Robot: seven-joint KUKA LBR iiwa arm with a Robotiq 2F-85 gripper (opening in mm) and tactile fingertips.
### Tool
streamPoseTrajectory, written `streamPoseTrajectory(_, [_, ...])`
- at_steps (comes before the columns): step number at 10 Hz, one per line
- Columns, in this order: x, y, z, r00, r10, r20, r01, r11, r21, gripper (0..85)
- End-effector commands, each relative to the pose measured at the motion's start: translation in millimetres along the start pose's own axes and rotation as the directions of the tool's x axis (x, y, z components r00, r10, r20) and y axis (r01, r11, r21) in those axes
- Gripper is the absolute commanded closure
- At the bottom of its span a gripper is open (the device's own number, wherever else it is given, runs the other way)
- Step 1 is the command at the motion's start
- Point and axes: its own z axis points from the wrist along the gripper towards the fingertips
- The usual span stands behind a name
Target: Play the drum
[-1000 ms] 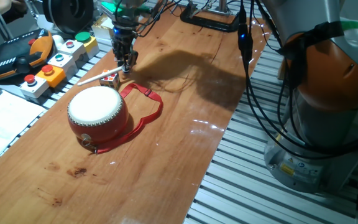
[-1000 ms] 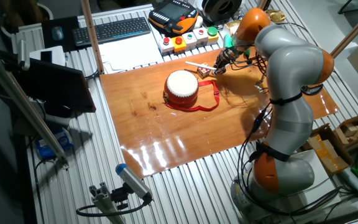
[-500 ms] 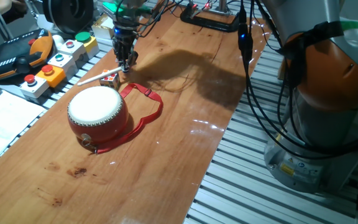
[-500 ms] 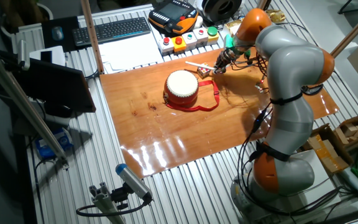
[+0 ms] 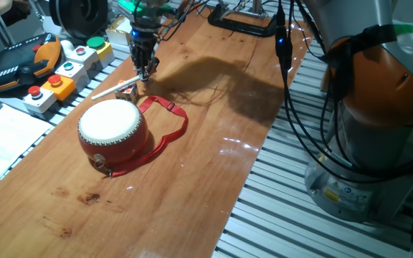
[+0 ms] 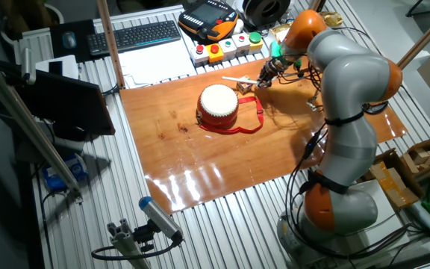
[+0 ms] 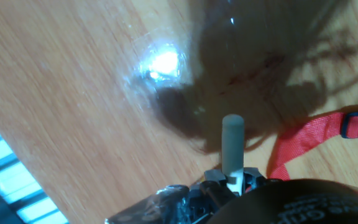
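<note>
The drum (image 5: 112,127) (image 6: 219,104), red-bodied with a cream skin, stands on the wooden table (image 5: 192,186). Its red strap (image 5: 171,118) (image 7: 303,140) loops out to the right. Just behind the drum my gripper (image 5: 144,72) (image 6: 262,81) (image 7: 232,180) points down, shut on one end of a white drumstick (image 5: 110,90) (image 6: 236,78). The stick reaches left, behind the drum's skin. In the hand view a short rounded stub of the drumstick (image 7: 232,140) pokes out between the fingers. A small multicoloured cube (image 5: 127,92) sits under the stick.
A button box (image 5: 63,72) and an orange teach pendant (image 5: 20,64) sit off the table's far left edge. A keyboard (image 6: 136,36) lies to the left of them. The arm's base (image 5: 371,143) and cables stand at the right. Slatted metal frame surrounds the board.
The gripper has closed on the end of the drumstick. The drum has not moved.
</note>
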Motion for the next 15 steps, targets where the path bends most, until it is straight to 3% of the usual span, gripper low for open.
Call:
streamPoseTrajectory(1, [2.0,-2.0,-6.5,1.000,-0.007,0.003,0.007,1.000,0.001,84.3])
streamPoseTrajectory(4, [8.2,-9.8,-25.6,0.999,-0.041,-0.003,0.041,0.999,0.009,84.3])
streamPoseTrajectory(11, [53.5,-39.0,-67.0,0.986,-0.167,0.018,0.166,0.985,0.052,84.3])
streamPoseTrajectory(12, [59.9,-43.8,-70.3,0.980,-0.197,0.031,0.196,0.979,0.055,84.3])
streamPoseTrajectory(14, [69.4,-53.1,-74.6,0.955,-0.285,0.088,0.280,0.958,0.061,84.3])
streamPoseTrajectory(15, [72.3,-55.5,-75.9,0.945,-0.313,0.098,0.308,0.949,0.069,84.3])
